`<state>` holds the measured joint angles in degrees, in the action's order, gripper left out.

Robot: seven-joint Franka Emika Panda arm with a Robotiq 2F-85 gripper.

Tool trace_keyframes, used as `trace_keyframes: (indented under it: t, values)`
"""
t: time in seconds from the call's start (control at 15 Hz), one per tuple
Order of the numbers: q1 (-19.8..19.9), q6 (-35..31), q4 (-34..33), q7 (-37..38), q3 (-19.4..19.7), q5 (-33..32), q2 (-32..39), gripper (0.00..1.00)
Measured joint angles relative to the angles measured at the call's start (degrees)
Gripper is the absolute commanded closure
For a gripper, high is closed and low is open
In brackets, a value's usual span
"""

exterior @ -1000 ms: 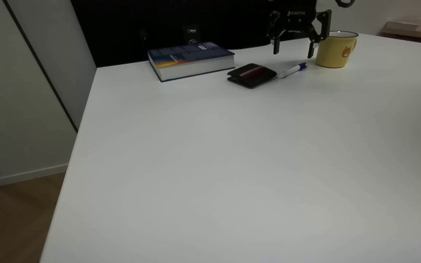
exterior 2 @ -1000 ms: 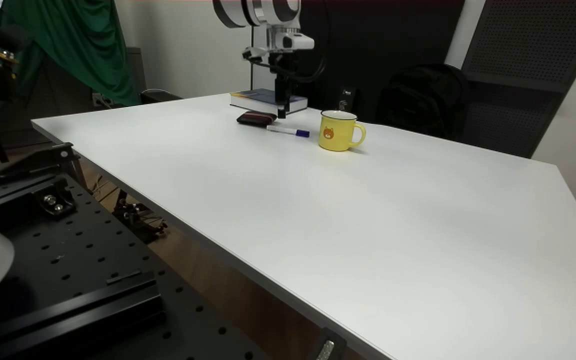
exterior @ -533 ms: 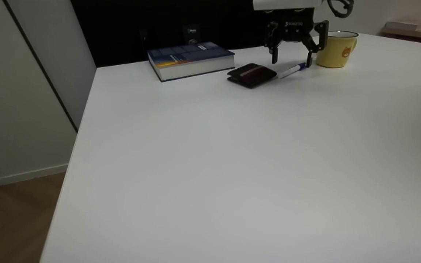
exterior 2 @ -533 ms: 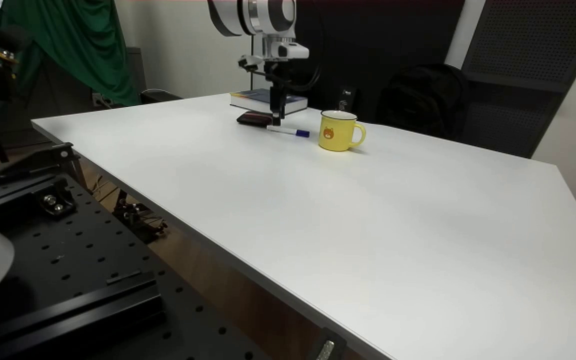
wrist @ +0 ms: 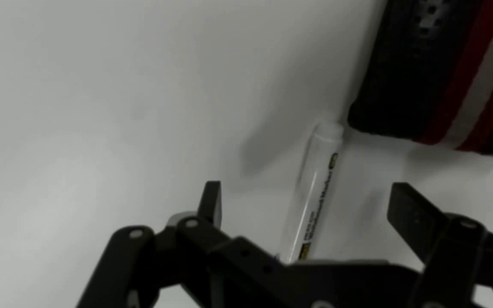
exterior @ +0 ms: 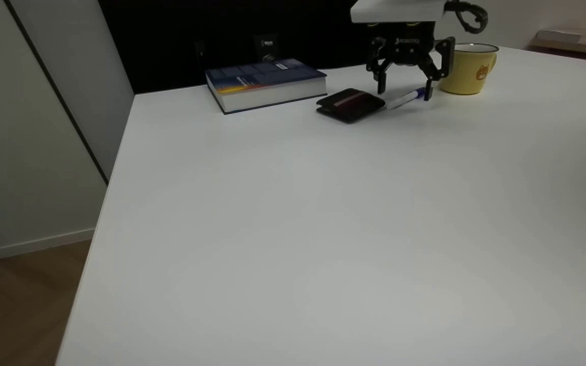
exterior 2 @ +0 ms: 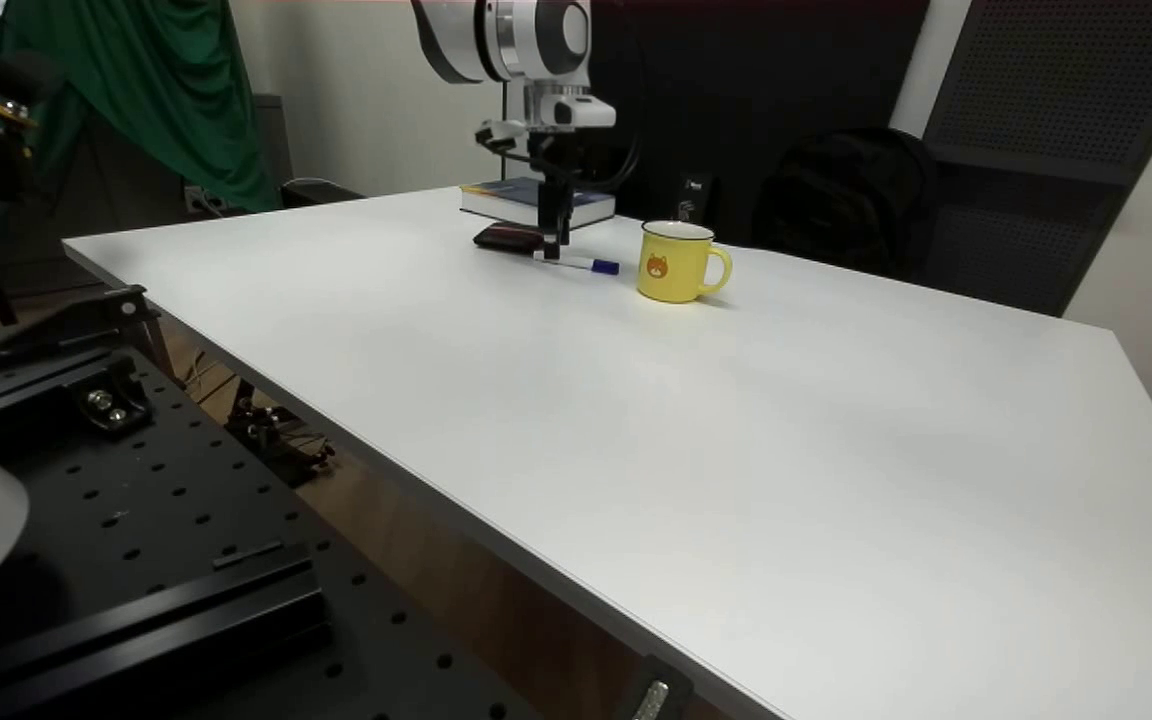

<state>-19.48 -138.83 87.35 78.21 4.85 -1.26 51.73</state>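
Note:
Both exterior views show a white marker [exterior: 401, 100] with a blue cap lying on the table. My gripper [exterior: 405, 94] hangs low over it, pointing down. In the wrist view the marker [wrist: 315, 184] runs between the spread fingers [wrist: 415, 218], with space on either side and nothing gripped. The robot's own linkage hides the cap end there. A dark folded wallet [wrist: 422, 81] with red and pale stripes lies beside the marker's plain end. In an exterior view a yellow mug [exterior 2: 671, 272] with an orange animal face stands near the cap end.
A thick blue book [exterior: 267, 84] lies behind the wallet, near the far edge of the white table [exterior: 293, 229]. Past that edge are a black panel and a dark backpack [exterior 2: 846, 205]. A black perforated bench [exterior 2: 186, 560] adjoins the table.
My gripper has come down toward the marker, with a slight sideways shift, its fingers staying spread. The marker, wallet, mug and book have kept their places.

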Motion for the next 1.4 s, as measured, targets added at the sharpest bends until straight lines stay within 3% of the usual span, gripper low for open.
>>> trace_keyframes:
  t: [0.13, 0.2, 0.27, 1.0, 1.4]
  values:
    - [-0.09, -1.27, -0.12, 0.92, 0.00, 0.00, 0.49, 0.00]
    - [-0.13, -1.84, -0.14, 1.28, -0.01, 0.01, 0.72, 0.25]
    - [-0.18, -2.23, -0.16, 1.63, -0.01, 0.02, 0.92, 0.26]
    - [-0.26, -2.84, -1.56, 4.09, 0.62, 0.09, 1.69, 0.99]
    - [1.00, -0.41, -3.81, 4.76, 1.40, 0.25, 1.80, 0.96]
